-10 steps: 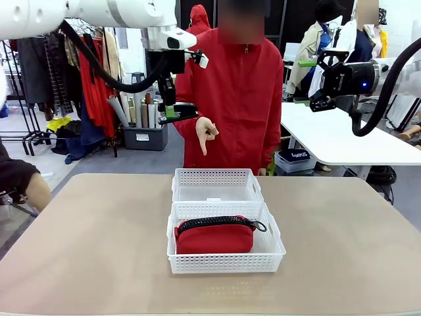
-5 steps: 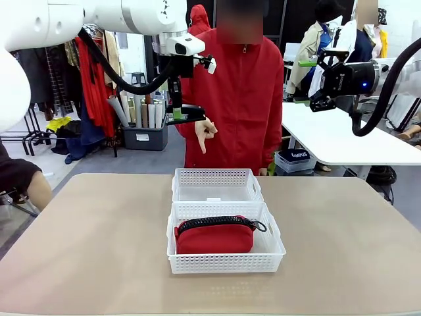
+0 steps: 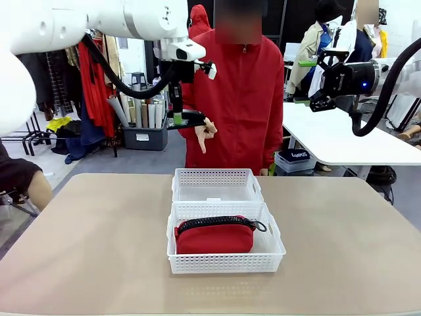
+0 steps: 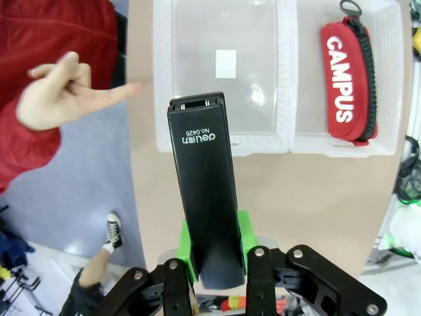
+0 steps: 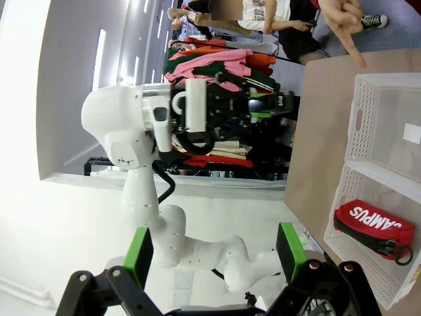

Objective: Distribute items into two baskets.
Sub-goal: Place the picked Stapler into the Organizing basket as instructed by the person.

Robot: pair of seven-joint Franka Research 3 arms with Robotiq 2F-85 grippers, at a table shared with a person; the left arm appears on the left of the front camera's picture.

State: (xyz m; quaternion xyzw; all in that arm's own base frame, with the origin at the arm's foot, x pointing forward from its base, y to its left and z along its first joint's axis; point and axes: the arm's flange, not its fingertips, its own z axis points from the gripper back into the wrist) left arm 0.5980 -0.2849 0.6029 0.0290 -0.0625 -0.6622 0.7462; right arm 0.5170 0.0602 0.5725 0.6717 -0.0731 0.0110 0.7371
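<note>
My left gripper (image 3: pixel 176 119) hangs high above the table's far edge, shut on a small black stapler (image 3: pixel 191 117) that lies level between its green pads. In the left wrist view the stapler (image 4: pixel 205 191) points out over the empty far basket (image 4: pixel 197 92). The red pouch (image 3: pixel 214 237) lies in the near basket (image 3: pixel 223 262). A person in red points a finger down with one hand (image 3: pixel 206 134), just right of the stapler. My right gripper (image 3: pixel 314 84) is held high at the right, open and holding nothing.
The two white baskets sit end to end at the table's middle, the far basket (image 3: pixel 215 176) toward the person. Bare tabletop (image 3: pixel 85 243) spreads on both sides. A second white table (image 3: pixel 342 141) and clothes racks stand behind.
My left gripper has carried the stapler a little to the right, up to the person's pointing hand. The right arm, baskets and pouch have not moved.
</note>
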